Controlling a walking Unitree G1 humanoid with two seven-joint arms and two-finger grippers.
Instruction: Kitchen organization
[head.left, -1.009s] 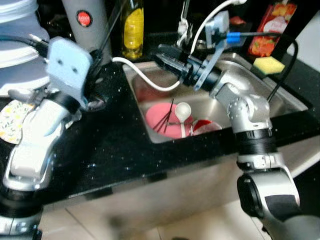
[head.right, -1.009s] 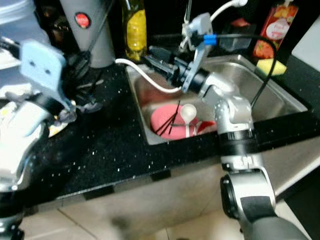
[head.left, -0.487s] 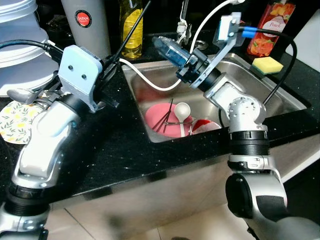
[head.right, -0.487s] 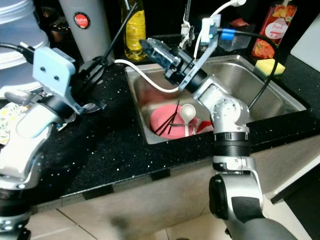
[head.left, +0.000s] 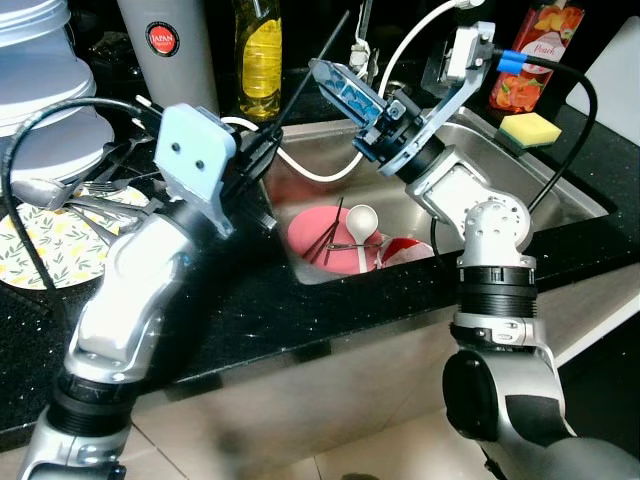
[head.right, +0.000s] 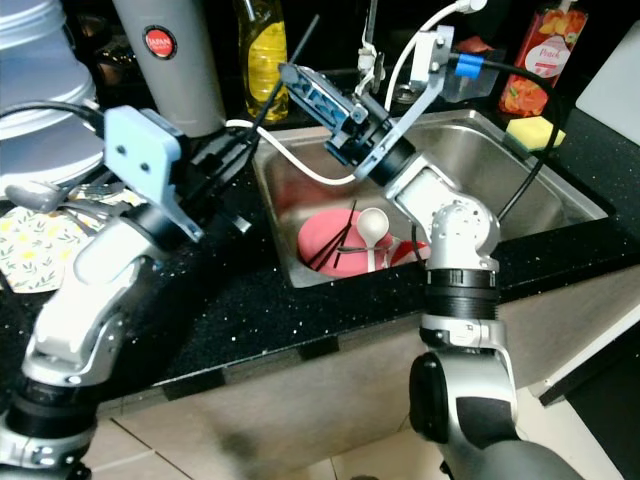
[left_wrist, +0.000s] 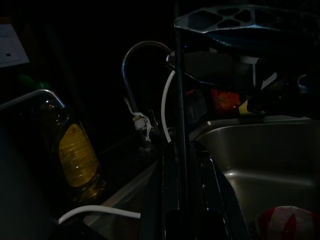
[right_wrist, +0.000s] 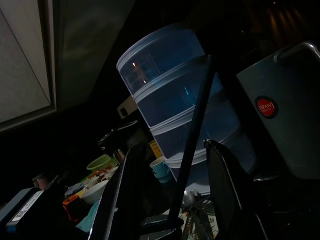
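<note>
My left gripper (head.left: 262, 172) sits over the black speckled counter (head.left: 250, 300) at the steel sink's (head.left: 560, 190) left rim, fingers pinching a thin black chopstick (head.left: 310, 62) angled up. My right gripper (head.left: 345, 88) is raised above the sink, fingers apart. Round pink plate (head.left: 315, 230), more black chopsticks (head.left: 328, 238) and white ladle (head.left: 364, 222) lie in the basin.

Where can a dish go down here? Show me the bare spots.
The black speckled countertop is bare along its front edge, before the steel sink. The sink's right half is also bare. It is crowded in the sink's left half, with a pink plate, a white spoon and black chopsticks, and around the floral mat with cutlery.
</note>
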